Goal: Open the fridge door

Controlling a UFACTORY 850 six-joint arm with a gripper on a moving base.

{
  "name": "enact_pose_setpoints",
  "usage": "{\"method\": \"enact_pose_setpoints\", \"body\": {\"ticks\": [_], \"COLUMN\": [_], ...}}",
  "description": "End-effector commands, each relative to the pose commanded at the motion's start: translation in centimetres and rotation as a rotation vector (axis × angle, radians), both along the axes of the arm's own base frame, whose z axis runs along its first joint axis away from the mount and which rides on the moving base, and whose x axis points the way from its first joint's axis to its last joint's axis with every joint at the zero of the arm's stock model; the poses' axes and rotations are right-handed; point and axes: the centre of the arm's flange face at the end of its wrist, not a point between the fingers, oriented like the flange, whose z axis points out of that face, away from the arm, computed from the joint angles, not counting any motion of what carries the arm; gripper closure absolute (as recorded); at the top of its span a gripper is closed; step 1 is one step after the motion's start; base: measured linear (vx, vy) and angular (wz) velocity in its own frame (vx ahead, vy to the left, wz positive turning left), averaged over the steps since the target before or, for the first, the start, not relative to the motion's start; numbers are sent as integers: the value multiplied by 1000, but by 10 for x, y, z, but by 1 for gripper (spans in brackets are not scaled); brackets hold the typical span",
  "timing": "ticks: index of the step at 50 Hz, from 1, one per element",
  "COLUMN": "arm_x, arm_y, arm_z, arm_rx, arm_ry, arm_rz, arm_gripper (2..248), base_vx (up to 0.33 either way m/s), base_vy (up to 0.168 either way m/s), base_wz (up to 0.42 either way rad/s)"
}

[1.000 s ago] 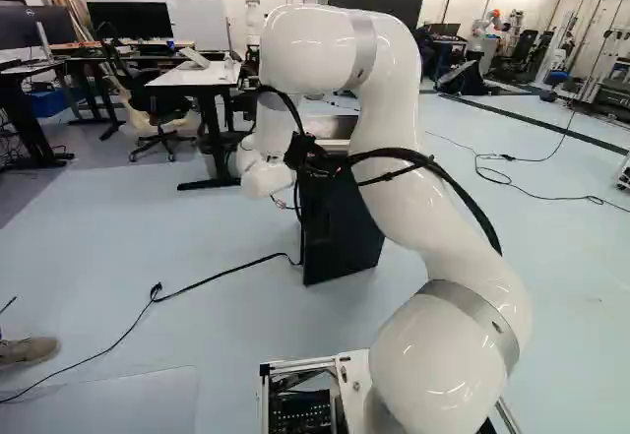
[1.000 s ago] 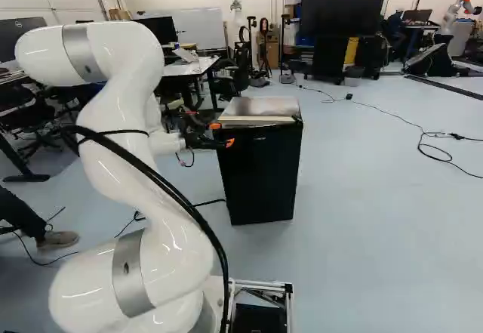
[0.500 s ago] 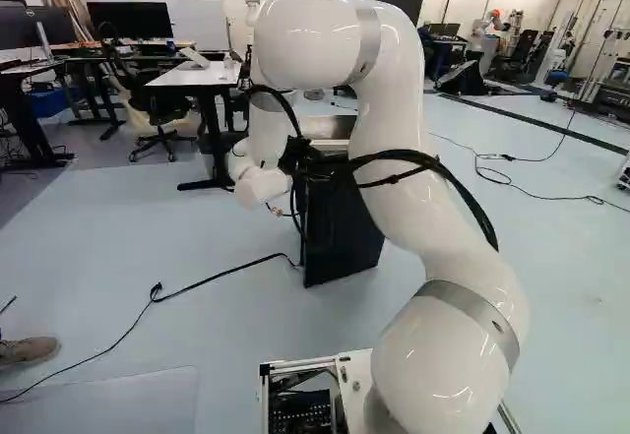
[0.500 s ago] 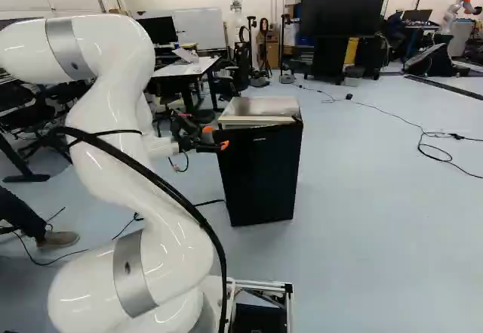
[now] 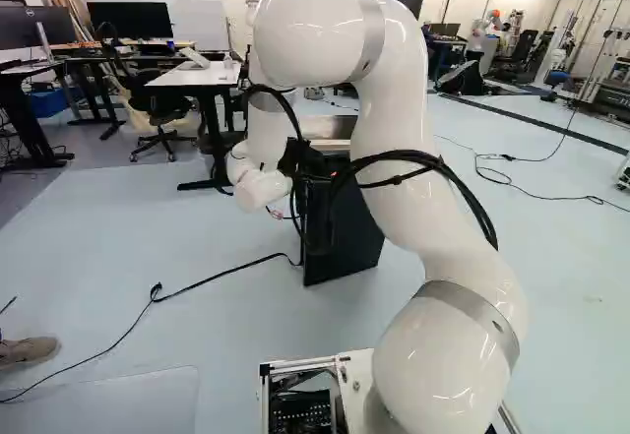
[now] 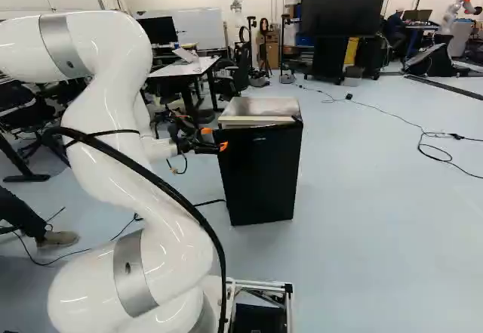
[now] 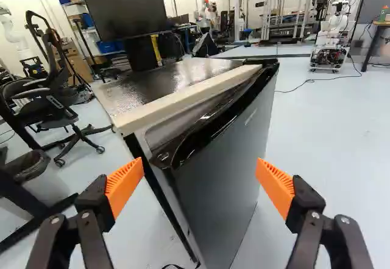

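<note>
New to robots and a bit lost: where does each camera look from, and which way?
Left base view: on the base, behind and left of the white arm, facing ahead and slightly down; the arm partly hides the fridge.
Right base view: behind and right of the arm, facing the same way; the arm shows at the left, the fridge beyond.
Wrist view: on the wrist, looking along the open fingers at the fridge; only the fingers show.
All three share the fridge; both base views share the arm.

Your fridge door looks smooth and kinda satin, the lip along its top is super glossy black plastic, fridge top's shiny but pebbly, and your arm is slick, glossy white.
</note>
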Motion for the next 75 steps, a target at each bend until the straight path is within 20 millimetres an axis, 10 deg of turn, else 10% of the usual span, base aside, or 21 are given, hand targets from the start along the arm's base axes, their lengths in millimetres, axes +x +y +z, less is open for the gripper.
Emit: {"method": "enact_pose_setpoints", "body": {"ticks": [40, 75], "arm_x": [23, 36], "arm_y": [20, -16], "arm_z": [-2, -2], "arm_rx": [20, 18], "arm_ry": [-31, -30], "arm_rz": [8, -63], "arm_gripper": [3, 3], "base_vx": [0, 0], "base_vy": [0, 0], "base_wz": [0, 0]}}
